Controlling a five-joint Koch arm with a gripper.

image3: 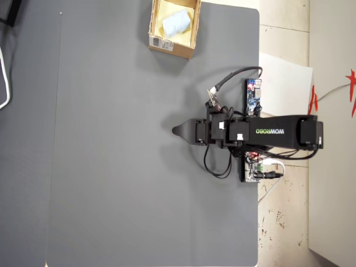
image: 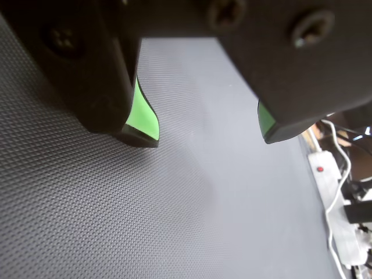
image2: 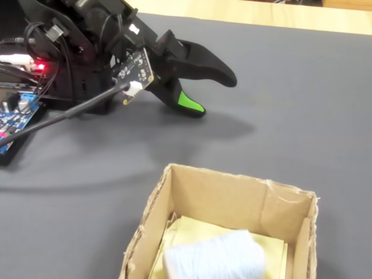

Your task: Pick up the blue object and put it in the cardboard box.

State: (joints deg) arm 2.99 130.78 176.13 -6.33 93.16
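Observation:
The blue object (image2: 215,256), a pale ribbed block, lies inside the cardboard box (image2: 221,197) at the bottom of the fixed view. From overhead, the blue object (image3: 176,22) is in the box (image3: 169,45) at the top edge of the grey mat. My gripper (image: 208,138) is open, its two green-padded tips spread apart over bare mat with nothing between them. In the fixed view the gripper (image2: 214,96) rests low on the mat well behind the box. Overhead, the gripper (image3: 177,131) points left, far below the box in that view.
A white power strip (image: 328,192) with a cable lies beside the mat at the right of the wrist view. A blue circuit board (image3: 254,94) and wiring sit by the arm's base (image3: 261,167). The grey mat (image3: 111,167) stretches wide to the left.

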